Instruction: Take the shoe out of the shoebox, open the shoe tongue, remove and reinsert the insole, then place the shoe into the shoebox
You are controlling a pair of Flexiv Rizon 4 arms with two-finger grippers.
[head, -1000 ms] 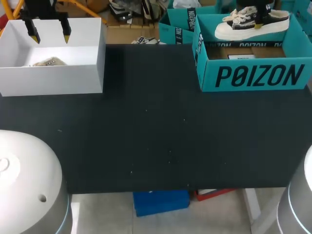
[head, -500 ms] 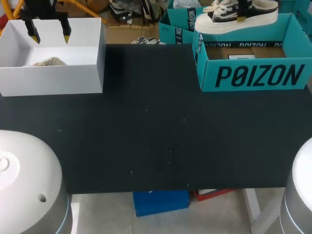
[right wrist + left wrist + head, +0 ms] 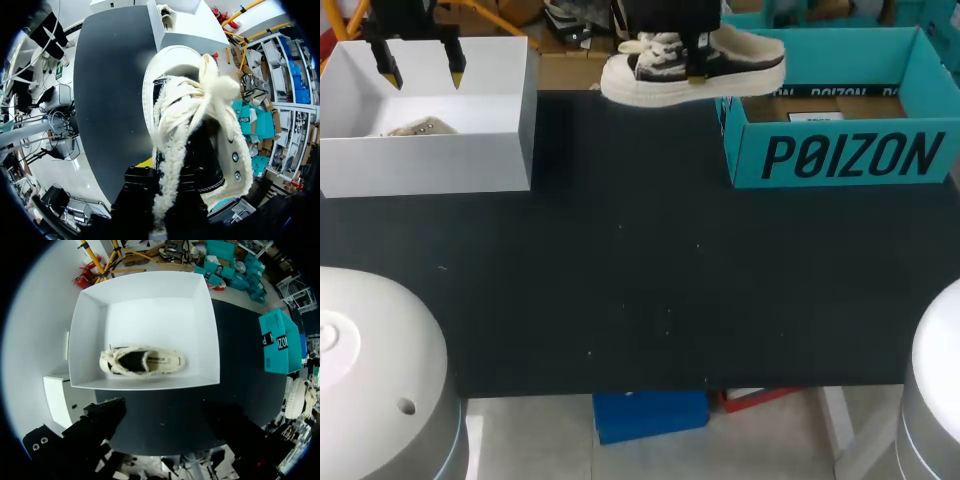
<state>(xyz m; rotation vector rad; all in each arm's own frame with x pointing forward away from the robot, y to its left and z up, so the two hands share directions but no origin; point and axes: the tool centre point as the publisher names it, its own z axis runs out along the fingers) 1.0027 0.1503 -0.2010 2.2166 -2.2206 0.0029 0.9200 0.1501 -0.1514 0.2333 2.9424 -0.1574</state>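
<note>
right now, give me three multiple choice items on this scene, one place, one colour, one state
1. The held shoe in the right gripper is: A in the teal shoebox; B in the air, outside both boxes; C in the white box.
2. The box under the left gripper is: A white; B teal; C brown.
3. The left gripper's fingers are: A open, holding nothing; B shut on a shoe; C shut on an insole.
B: it hangs between the boxes. A: white walls, a cream shoe inside. A: yellow tips stand apart above the box.
</note>
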